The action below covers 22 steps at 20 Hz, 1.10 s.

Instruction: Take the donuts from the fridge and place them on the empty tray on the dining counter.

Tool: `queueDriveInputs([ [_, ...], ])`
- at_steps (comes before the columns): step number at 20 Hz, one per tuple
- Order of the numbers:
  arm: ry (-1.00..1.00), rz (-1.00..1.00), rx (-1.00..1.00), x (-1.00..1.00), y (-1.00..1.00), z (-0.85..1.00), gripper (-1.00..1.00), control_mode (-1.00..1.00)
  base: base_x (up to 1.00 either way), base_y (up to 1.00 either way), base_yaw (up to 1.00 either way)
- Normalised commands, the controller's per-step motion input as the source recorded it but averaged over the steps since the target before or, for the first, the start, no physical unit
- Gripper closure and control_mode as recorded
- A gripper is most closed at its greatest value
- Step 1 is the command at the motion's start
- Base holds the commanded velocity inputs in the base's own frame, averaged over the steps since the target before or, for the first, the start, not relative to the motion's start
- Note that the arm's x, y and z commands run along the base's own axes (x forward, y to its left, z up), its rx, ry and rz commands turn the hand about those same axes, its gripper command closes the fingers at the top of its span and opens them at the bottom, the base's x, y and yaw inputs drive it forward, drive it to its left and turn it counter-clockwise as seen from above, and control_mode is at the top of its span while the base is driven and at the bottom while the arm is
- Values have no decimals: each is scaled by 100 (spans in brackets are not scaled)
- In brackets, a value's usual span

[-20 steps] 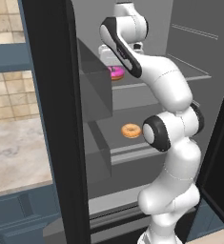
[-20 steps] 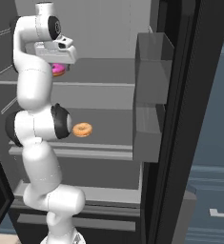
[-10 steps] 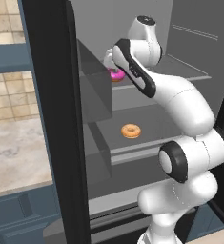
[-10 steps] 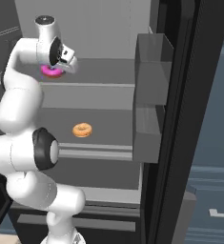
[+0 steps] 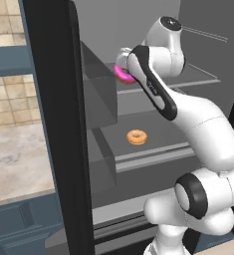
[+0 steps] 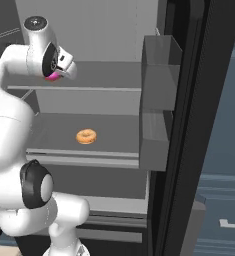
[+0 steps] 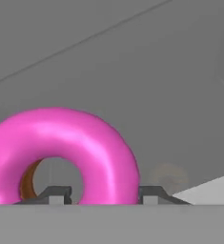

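1. Left base view: the fridge (image 5: 58, 124) stands open, its black door edge running down the left of the opening. The arm reaches up to the upper shelf (image 5: 198, 79), where the pink donut (image 5: 121, 74) sits near the shelf's front edge, partly hidden by the hand. The orange donut (image 5: 137, 136) lies on the shelf below, close to that shelf's front lip with bare shelf all round it.

2. Right base view: a sliver of the pink donut (image 6: 52, 77) shows under the hand at the upper shelf. The orange donut (image 6: 86, 136) lies alone on the lower shelf (image 6: 114, 131), well apart from the grey door bins (image 6: 161, 100) on the right.

3. Hand view: the pink donut (image 7: 61, 152) fills the lower left. The gripper (image 7: 101, 194) has its two fingertips (image 7: 56, 194) apart – one shows through the donut's hole, the other just outside the ring, so the right side of the ring lies between them. I cannot tell whether they press on it or how firmly.
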Motion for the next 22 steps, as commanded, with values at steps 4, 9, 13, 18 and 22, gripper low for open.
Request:
queueDriveInputs([
  [4,29,-5,0,-100,-41,94,100,-100,0,0,0],
  [9,38,-3,0,-100,-42,15,100,-100,0,0,0],
  [13,36,0,0,-100,-27,-42,100,-100,0,0,0],
  [18,22,0,-2,-100,-5,-95,100,-100,0,0,0],
  [22,12,0,-3,-99,0,-93,100,-100,0,0,0],
])
